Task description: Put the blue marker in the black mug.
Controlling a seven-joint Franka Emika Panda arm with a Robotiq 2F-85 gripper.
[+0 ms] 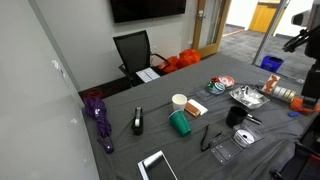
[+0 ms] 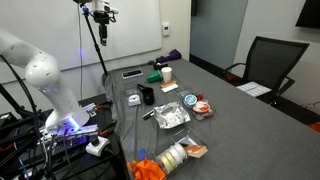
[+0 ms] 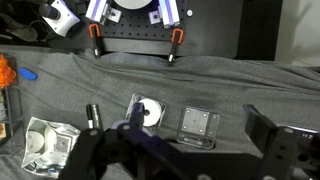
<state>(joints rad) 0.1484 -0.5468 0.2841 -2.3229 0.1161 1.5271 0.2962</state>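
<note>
The black mug [image 1: 236, 115] stands on the grey cloth table between a crumpled foil tray and a CD case. It shows in both exterior views. A small blue thing, probably the blue marker [image 3: 27, 74], lies near the table edge beside orange items. My gripper [image 3: 195, 150] hangs high above the table over a clear plastic case [image 3: 198, 125]. Its fingers are wide apart and hold nothing. It is well away from both mug and marker.
A green cup [image 1: 180, 123], a white paper cup [image 1: 179, 100], a purple umbrella [image 1: 97, 115], a tablet [image 1: 157, 165], a foil tray [image 3: 45, 145], a CD case [image 3: 148, 110] and a black pen [image 1: 207, 137] lie on the table. An office chair [image 1: 133, 52] stands behind it.
</note>
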